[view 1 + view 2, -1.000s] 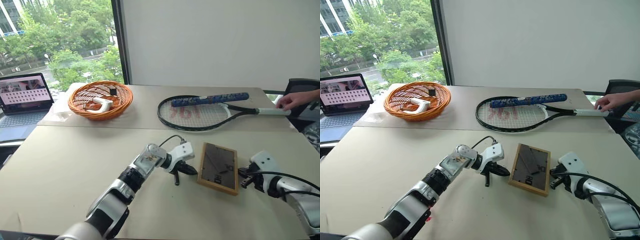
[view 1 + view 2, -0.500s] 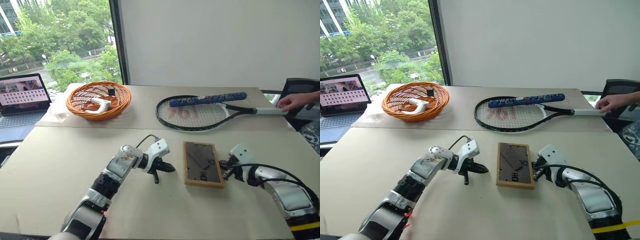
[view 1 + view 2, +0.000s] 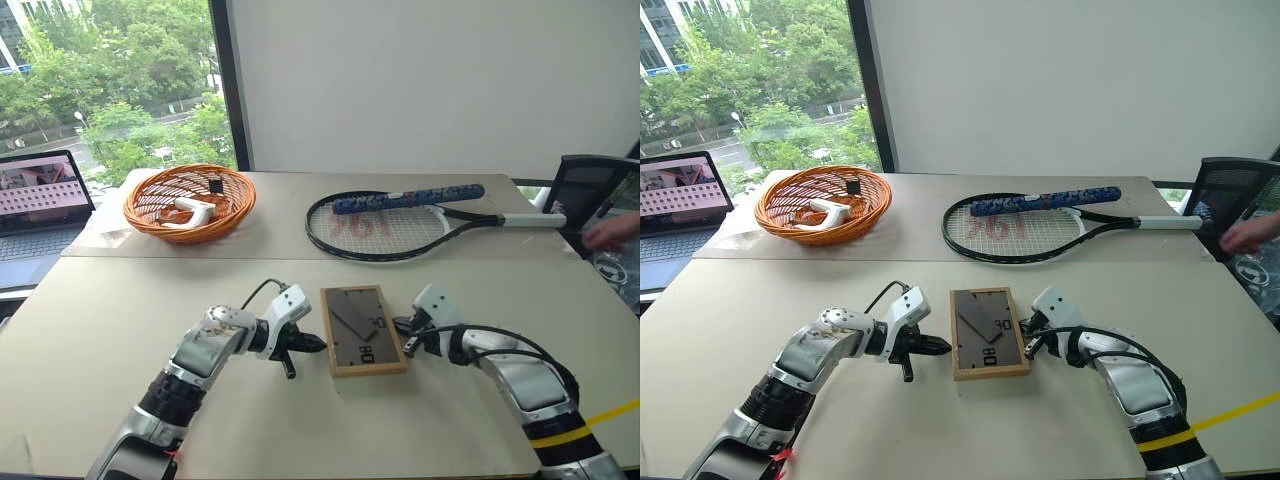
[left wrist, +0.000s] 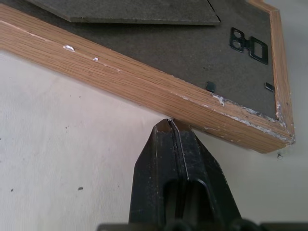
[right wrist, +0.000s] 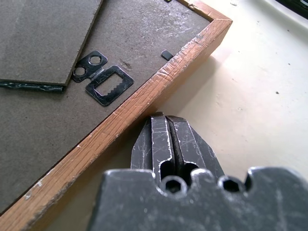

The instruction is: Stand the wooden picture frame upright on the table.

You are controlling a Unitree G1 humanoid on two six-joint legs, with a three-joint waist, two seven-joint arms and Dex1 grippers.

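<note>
- The table [image 3: 120, 330] is a broad beige top; a seam runs across it beyond the wooden picture frame [image 3: 362, 329], which serves as the landmark here.
- A tennis racket [image 3: 400, 222] lies flat beyond the frame, past the seam, with its white handle pointing off to the frame's right and a blue patterned tube [image 3: 408, 198] resting across its far rim.
- An orange wicker basket [image 3: 188, 199] sits beyond the frame and well to its left, with a white object inside it.
- A laptop [image 3: 40, 190] stands open further left than the basket, at the table's edge.
- A black mesh chair [image 3: 590, 195] is far to the frame's right, with a person's hand [image 3: 612, 232] just in front of it.
- The wooden picture frame lies flat on the table, back side up: dark grey panel, folded stand and white marks showing, a small metal hanger near one short edge.
- The left gripper [image 3: 308, 343] is at the frame's left long edge, its two black fingers pressed together, tips touching the wood and pinching nothing.
- The right gripper [image 3: 399, 324] is at the frame's right long edge, fingers likewise pressed together, tips against the wood, holding nothing.
</note>
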